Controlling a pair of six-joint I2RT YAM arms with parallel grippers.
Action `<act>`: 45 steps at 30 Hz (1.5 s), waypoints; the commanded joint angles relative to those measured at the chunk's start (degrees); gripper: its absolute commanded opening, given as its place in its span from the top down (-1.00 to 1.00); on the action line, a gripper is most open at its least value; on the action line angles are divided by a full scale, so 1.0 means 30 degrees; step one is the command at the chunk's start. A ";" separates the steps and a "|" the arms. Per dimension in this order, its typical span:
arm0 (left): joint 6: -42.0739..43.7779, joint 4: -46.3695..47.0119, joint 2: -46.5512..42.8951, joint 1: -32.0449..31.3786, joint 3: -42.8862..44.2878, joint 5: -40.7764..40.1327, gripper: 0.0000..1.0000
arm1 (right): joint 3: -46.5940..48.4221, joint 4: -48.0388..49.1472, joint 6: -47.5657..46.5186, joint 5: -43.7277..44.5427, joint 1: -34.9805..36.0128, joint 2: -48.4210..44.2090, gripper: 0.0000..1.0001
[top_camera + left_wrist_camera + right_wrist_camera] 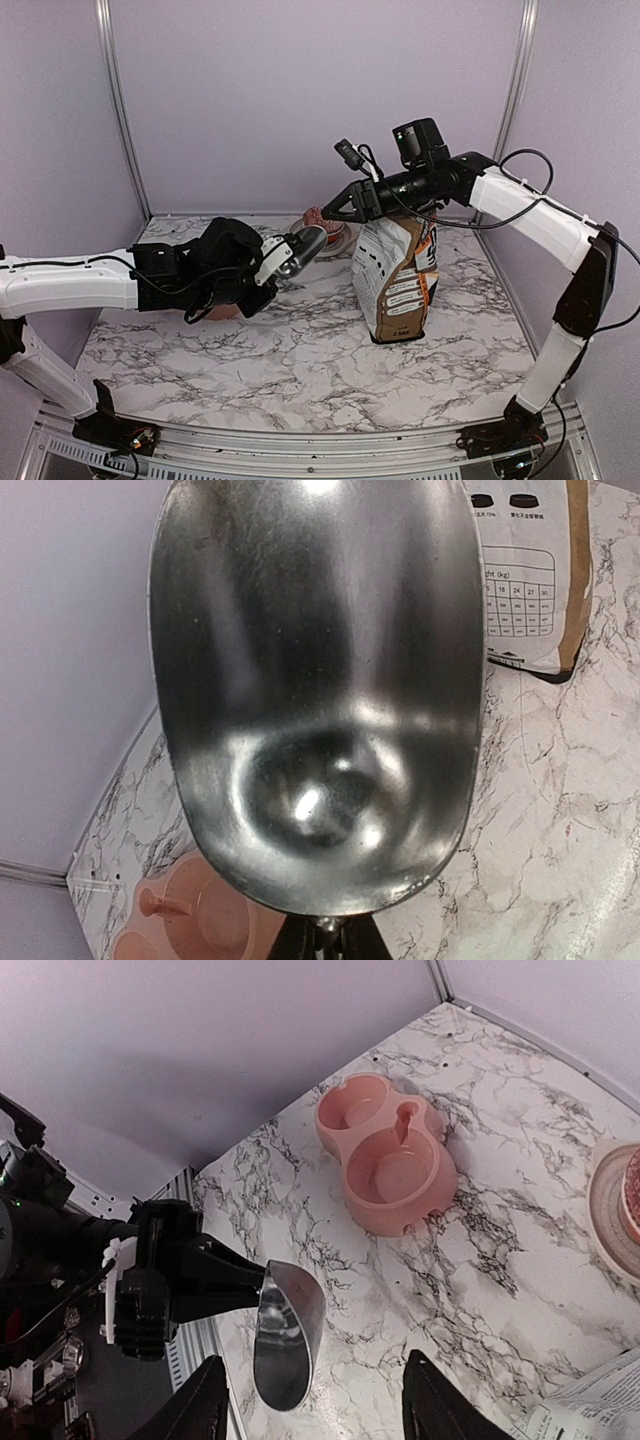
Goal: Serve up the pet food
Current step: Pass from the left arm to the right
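My left gripper (272, 264) is shut on the handle of a metal scoop (303, 247), held above the table. The scoop (315, 680) is empty and fills the left wrist view. It also shows in the right wrist view (290, 1320). No kibble shows in any view. The white-and-brown paper bag (395, 275) stands upright at centre right. My right gripper (327, 213) is open and empty, in the air above and left of the bag top. A pink double bowl (390, 1155) sits empty on the marble, mostly hidden under my left arm in the top view (228, 311).
A red-and-white bowl (322, 219) on a plate (612, 1210) stands at the back, behind the scoop. The bag's lower part (530, 580) is to the right of the scoop. The purple walls and their metal posts (118, 110) enclose the table.
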 commanded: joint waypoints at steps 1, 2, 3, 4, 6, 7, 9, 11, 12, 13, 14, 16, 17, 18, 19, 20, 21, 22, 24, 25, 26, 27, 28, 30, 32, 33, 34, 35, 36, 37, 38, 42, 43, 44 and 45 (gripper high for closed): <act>0.0688 0.0577 -0.0232 -0.0285 0.0211 -0.0944 1.00 | 0.1593 -0.1892 0.0005 -0.0138 0.0759 0.1123 -0.04; 0.0746 0.0581 -0.0298 -0.0278 0.0142 -0.1058 1.00 | 0.1609 -0.1970 -0.0024 -0.0235 0.0818 0.1298 -0.01; 0.0834 0.0589 -0.0325 -0.0292 0.0079 -0.1197 1.00 | 0.1647 -0.1990 -0.0017 -0.0350 0.0899 0.1426 0.01; 0.0882 0.0590 -0.0372 -0.0290 -0.0002 -0.1372 1.00 | 0.1689 -0.1949 -0.0008 -0.0537 0.0971 0.1530 0.04; 0.0976 0.0619 -0.0403 -0.0270 -0.0155 -0.1620 1.00 | 0.1918 -0.1996 0.0002 -0.0772 0.1180 0.1815 0.11; 0.0995 0.0687 -0.0404 -0.0284 -0.0229 -0.1725 1.00 | 0.2049 -0.2103 -0.0050 -0.0871 0.1322 0.1959 0.13; 0.1100 0.0788 -0.0357 -0.0265 -0.0345 -0.1839 1.00 | 0.2134 -0.2181 -0.0099 -0.1036 0.1470 0.2184 0.16; 0.1179 0.0865 -0.0322 -0.0269 -0.0410 -0.1977 1.00 | 0.2114 -0.2288 -0.0201 -0.1057 0.1587 0.2367 0.22; 0.1211 0.0888 -0.0320 -0.0269 -0.0419 -0.2015 1.00 | 0.2099 -0.2400 -0.0291 -0.1024 0.1632 0.2450 0.26; 0.1240 0.0909 -0.0320 -0.0269 -0.0453 -0.2031 1.00 | 0.2024 -0.2458 -0.0397 -0.1016 0.1667 0.2515 0.28; 0.1269 0.0960 -0.0342 -0.0291 -0.0523 -0.2058 1.00 | 0.1915 -0.2440 -0.0455 -0.1012 0.1690 0.2596 0.31; 0.1355 0.1094 -0.0428 -0.0294 -0.0696 -0.2105 1.00 | 0.1806 -0.2419 -0.0486 -0.0993 0.1701 0.2716 0.38; 0.1372 0.1115 -0.0476 -0.0280 -0.0758 -0.2119 1.00 | 0.1804 -0.2460 -0.0521 -0.0946 0.1694 0.2839 0.41; 0.1396 0.1198 -0.0497 -0.0270 -0.0843 -0.2091 1.00 | 0.1833 -0.2484 -0.0536 -0.0926 0.1693 0.2911 0.44; 0.1424 0.1248 -0.0522 -0.0277 -0.0908 -0.2070 1.00 | 0.1822 -0.2516 -0.0535 -0.0953 0.1718 0.2983 0.48; 0.1472 0.1291 -0.0525 -0.0285 -0.0950 -0.2063 1.00 | 0.1828 -0.2546 -0.0582 -0.0963 0.1736 0.3050 0.51; 0.1512 0.1315 -0.0525 -0.0293 -0.0958 -0.2037 1.00 | 0.1821 -0.2549 -0.0592 -0.1018 0.1786 0.3095 0.53; 0.1560 0.1322 -0.0525 -0.0287 -0.0963 -0.2012 1.00 | 0.1776 -0.2550 -0.0633 -0.1030 0.1858 0.3134 0.56; 0.1629 0.1316 -0.0500 -0.0301 -0.0969 -0.1977 1.00 | 0.1773 -0.2590 -0.0719 -0.1126 0.1961 0.3294 0.62; 0.1684 0.1322 -0.0511 -0.0313 -0.0961 -0.1935 1.00 | 0.1800 -0.2643 -0.0781 -0.1132 0.2030 0.3378 0.68; 0.1739 0.1319 -0.0516 -0.0319 -0.0982 -0.1918 1.00 | 0.1801 -0.2704 -0.0829 -0.1162 0.2068 0.3444 0.77; 0.1768 0.1318 -0.0524 -0.0319 -0.0988 -0.1902 1.00 | 0.1796 -0.2730 -0.0861 -0.1165 0.2099 0.3500 0.85; 0.1830 0.1322 -0.0540 -0.0297 -0.1011 -0.1867 1.00 | 0.1792 -0.2726 -0.0890 -0.1144 0.2128 0.3496 0.91; 0.1921 0.1298 -0.0580 -0.0315 -0.1018 -0.1829 1.00 | 0.1719 -0.2698 -0.0931 -0.1162 0.2149 0.3496 1.00; 0.1958 0.1292 -0.0634 -0.0337 -0.1018 -0.1824 1.00 | 0.1632 -0.2571 -0.0928 -0.1210 0.2133 0.3425 1.00; 0.1960 0.1278 -0.0641 -0.0340 -0.1018 -0.1842 1.00 | 0.1595 -0.2512 -0.0924 -0.1248 0.2132 0.3395 1.00; 0.1960 0.1280 -0.0668 -0.0348 -0.1044 -0.1841 1.00 | 0.1550 -0.2472 -0.0935 -0.1282 0.2160 0.3380 1.00; 0.1960 0.1270 -0.0671 -0.0327 -0.1047 -0.1830 1.00 | 0.1552 -0.2463 -0.0947 -0.1276 0.2161 0.3367 1.00; 0.1960 0.1272 -0.0672 -0.0328 -0.1069 -0.1870 1.00 | 0.1512 -0.2447 -0.0978 -0.1293 0.2162 0.3347 1.00; 0.1978 0.1247 -0.0672 -0.0346 -0.1091 -0.1921 1.00 | 0.1438 -0.2376 -0.1007 -0.1273 0.2162 0.3301 1.00; 0.1988 0.1225 -0.0672 -0.0378 -0.1104 -0.1979 1.00 | 0.1373 -0.2272 -0.1026 -0.1278 0.2162 0.3284 1.00; 0.1938 0.1134 -0.0775 -0.0408 -0.1189 -0.2105 1.00 | 0.1427 -0.2206 -0.1064 -0.1253 0.2162 0.3247 1.00; 0.1917 0.1160 -0.0831 -0.0411 -0.1219 -0.2079 1.00 | 0.1415 -0.2177 -0.1022 -0.1232 0.2151 0.3182 1.00; 0.1903 0.1159 -0.0886 -0.0411 -0.1252 -0.2035 1.00 | 0.1411 -0.2170 -0.1013 -0.1247 0.2153 0.3108 1.00; 0.1880 0.1190 -0.0926 -0.0389 -0.1295 -0.2008 1.00 | 0.1363 -0.2147 -0.1012 -0.1253 0.2160 0.3040 1.00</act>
